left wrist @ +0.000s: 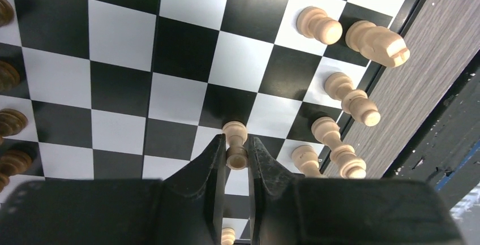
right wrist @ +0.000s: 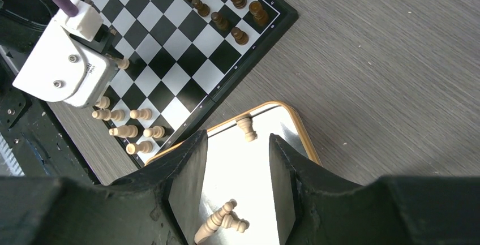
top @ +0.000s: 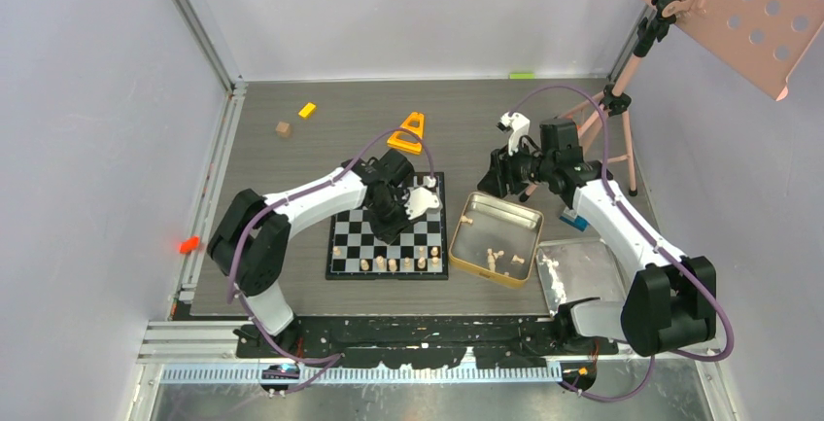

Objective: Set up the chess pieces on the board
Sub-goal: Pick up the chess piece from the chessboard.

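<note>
**Jaws.** The left jaws are closed on a pale pawn [left wrist: 236, 153], one jaw on each side of its head. The right jaws stand open and empty above the gold tin [top: 500, 227].

**Location.** The board [top: 352, 229] lies flat on the table [top: 291, 163], just left of the tin. The held pawn is over the right half of the board, two rows farther in than the pale row at the near edge. Whether its base touches the square cannot be told.

**Step in hand.** Judged from this layout, the pawn is being positioned in the pale pawn row. The next move calls for the following:
1. Seat the base flat and centred on one square.
2. Part the jaws, then lift straight up, because other pieces stand close on the right.
3. Lower the right jaws onto one piece in the tin.

**Count.**
- Board: one. Tin: one. Silver tray [top: 593, 265]: one, to the right of the tin.
- Pale pieces [top: 393, 263] on the board: at least seven, besides the held pawn.
- Pale pieces in the tin: about four, lying down.
- Dark pieces [right wrist: 218, 21]: at least eight, in two lines along the far side of the board.
</note>
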Available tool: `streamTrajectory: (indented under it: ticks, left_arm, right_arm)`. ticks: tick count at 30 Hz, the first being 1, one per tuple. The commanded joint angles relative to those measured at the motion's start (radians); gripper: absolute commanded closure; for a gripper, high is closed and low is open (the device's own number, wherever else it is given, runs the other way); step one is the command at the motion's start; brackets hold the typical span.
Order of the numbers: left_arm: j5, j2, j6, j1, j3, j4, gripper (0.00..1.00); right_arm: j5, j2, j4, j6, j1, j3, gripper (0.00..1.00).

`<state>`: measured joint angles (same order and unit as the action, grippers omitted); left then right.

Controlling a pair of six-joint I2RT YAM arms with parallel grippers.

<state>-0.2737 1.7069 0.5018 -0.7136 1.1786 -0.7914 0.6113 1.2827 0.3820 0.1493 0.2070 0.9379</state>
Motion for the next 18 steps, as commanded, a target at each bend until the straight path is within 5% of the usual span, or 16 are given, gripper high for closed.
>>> streamTrajectory:
  ticks: [1,18]
  left_arm:
    - [-0.02,-0.026,-0.003,-0.004,0.043,-0.047,0.91]
    - [0.048,-0.388,0.057,0.105,-0.047,-0.157,0.97]
  right_arm:
    - [-0.004,-0.025,0.007,0.025,-0.009,0.06,0.5]
    - [-0.18,-0.145,0.127,0.005,-0.018,0.085,0.51]
